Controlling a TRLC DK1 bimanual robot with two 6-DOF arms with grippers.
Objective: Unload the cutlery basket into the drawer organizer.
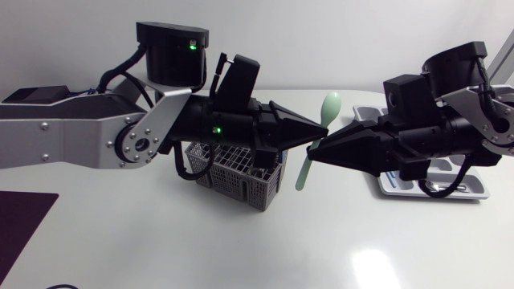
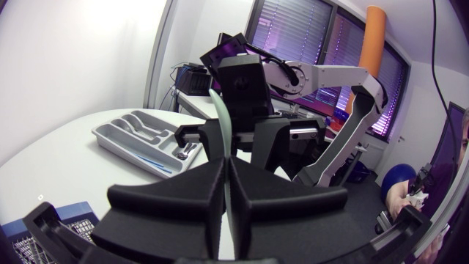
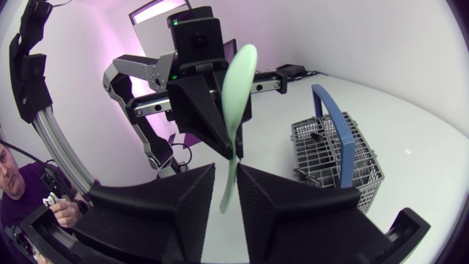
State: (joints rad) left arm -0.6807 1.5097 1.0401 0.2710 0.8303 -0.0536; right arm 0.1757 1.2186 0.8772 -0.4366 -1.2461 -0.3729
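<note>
A pale green spoon [image 1: 330, 109] hangs upright in the air between my two arms, bowl up. My left gripper [image 1: 307, 138] is shut on its handle; in the left wrist view the handle [image 2: 229, 209] sits pinched between the fingers. My right gripper [image 1: 317, 152] faces it tip to tip, just below. Its fingers [image 3: 183, 192] stand either side of the spoon handle [image 3: 230, 176] with a narrow gap showing, so it is open. The grey cutlery basket [image 1: 241, 181] with a blue handle [image 3: 331, 117] stands under my left gripper. The drawer organizer [image 1: 434, 195] lies under my right arm.
The organizer [image 2: 130, 152] holds a blue item and some metal cutlery in its compartments. The basket's blue handle [image 2: 29, 227] shows beneath my left gripper. A dark mat [image 1: 20, 225] lies at the table's front left corner.
</note>
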